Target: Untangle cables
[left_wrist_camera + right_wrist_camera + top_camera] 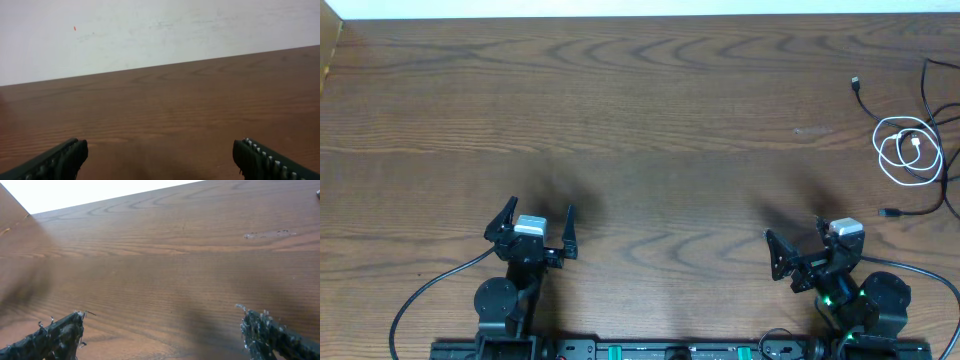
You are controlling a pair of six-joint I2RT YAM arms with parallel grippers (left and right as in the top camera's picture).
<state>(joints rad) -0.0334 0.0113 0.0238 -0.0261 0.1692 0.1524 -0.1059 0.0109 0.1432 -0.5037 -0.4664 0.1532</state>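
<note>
I am holding my left hand [540,212] low over the near left part of the desk [650,120], its two fingers spread wide and gripping nothing; from its wrist camera I am seeing both fingertips [57,159] at the bottom corners with bare wood between them. I am keeping my right hand [795,232] in much the same pose on the near right side, turned slightly leftward, fingers released and wide apart, nothing between them. The cables [910,150] are lying to the right of both hands, at the far right edge of the desk: a white cable coiled in loops, with black cables trailing around and across it.
</note>
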